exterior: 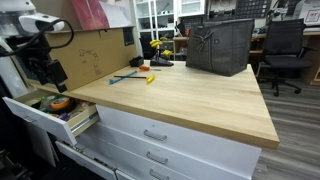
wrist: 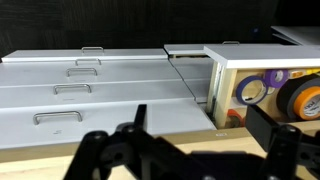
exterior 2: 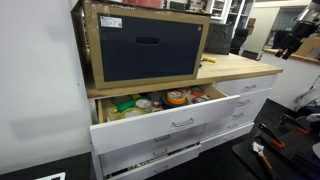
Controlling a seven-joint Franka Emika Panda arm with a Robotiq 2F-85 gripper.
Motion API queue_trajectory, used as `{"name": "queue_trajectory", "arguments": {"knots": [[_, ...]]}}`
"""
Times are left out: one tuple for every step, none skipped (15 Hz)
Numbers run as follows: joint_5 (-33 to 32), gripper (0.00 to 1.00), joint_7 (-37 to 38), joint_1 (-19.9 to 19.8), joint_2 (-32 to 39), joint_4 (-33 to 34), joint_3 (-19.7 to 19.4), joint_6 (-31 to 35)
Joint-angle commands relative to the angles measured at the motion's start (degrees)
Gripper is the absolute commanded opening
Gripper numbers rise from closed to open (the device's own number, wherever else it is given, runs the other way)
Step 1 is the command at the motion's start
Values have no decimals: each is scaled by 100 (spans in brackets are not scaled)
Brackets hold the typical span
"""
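Drawer, topmost of the stack, pulled out: in an exterior view it sits below the gripper, near it, with tape rolls inside. In an exterior view the drawer lies lower than the gripper and off to one side, its long axis along the countertop edge. Wrist view: gripper fingers spread, empty; drawer ahead, to the right.

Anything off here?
Top drawer stands pulled out, crammed with tape rolls and clutter. Gripper is open and empty, not touching it. No spill or damage shows.
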Motion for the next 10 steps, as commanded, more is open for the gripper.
{"name": "queue_trajectory", "arguments": {"knots": [[231,100,268,-95,652,50,255,210],[267,100,371,-110,801,70,301,243],[301,100,511,-132,976,102,357,284],[319,100,640,-163,1133,122,411,351],[302,100,814,-211,1299,147,477,423],[286,100,986,-262,1457,166,538,521],[251,100,1178,-320,1611,180,600,633],[210,100,1345,-381,1748,197,651,725],[155,100,1516,-456,1878,208,696,848],[84,100,1683,-536,1989,226,729,932]]}}
